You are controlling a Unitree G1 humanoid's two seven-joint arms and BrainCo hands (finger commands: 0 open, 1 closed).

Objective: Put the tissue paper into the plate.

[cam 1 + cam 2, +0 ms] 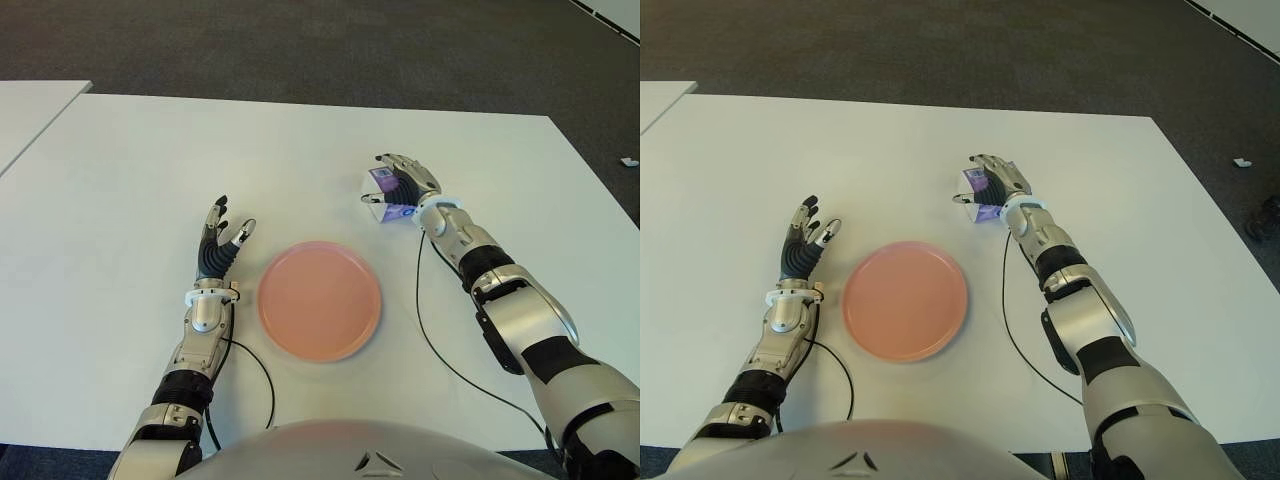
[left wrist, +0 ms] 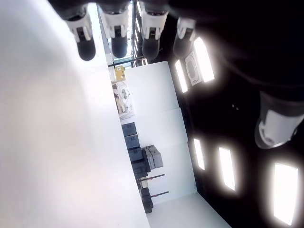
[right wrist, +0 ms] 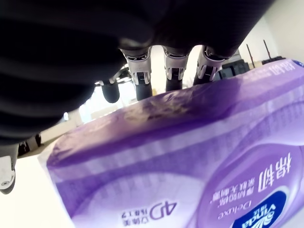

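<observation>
A purple and white tissue pack point(image 1: 383, 196) sits tilted at my open right hand point(image 1: 402, 180), right of the table's middle; whether it is clear of the table I cannot tell. The fingers point(image 3: 173, 71) curl over the pack's point(image 3: 190, 156) far edge in the right wrist view, and the hand is open. The empty pink plate point(image 1: 319, 300) lies near the front middle of the table, left of and nearer than the pack. My left hand point(image 1: 222, 242) shows just left of the plate, fingers point(image 2: 118, 33) straight and spread, holding nothing.
The white table point(image 1: 150, 170) spreads wide around both hands. A black cable point(image 1: 432, 340) trails from my right wrist across the table toward the front edge. A second white table point(image 1: 30, 110) stands at the far left. Dark carpet lies beyond.
</observation>
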